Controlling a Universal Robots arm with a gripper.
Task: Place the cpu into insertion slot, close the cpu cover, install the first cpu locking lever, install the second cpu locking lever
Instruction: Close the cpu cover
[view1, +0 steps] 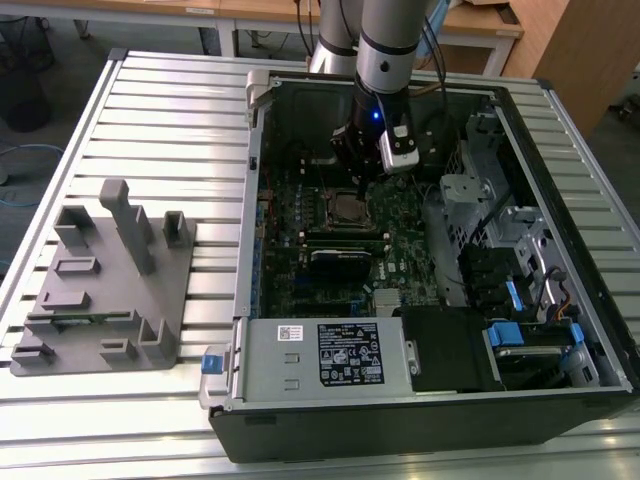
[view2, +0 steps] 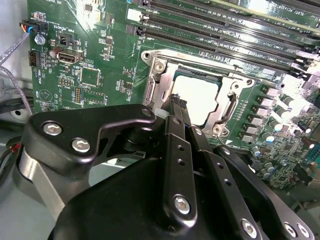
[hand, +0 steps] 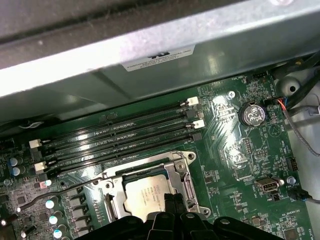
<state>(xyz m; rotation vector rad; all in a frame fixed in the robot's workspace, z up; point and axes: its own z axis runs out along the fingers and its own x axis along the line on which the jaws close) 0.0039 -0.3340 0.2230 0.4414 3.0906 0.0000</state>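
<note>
The exterior view shows the arm reaching straight down into the open case on the slatted table. A grey fixture stands on that view's left and the power supply lies along the case's near side. In both wrist views the cpu sits in the slot, the cover lying flat around it, with memory slots beside. The tool hangs over the cover's edge, fingers pressed together, gripping nothing.
</note>
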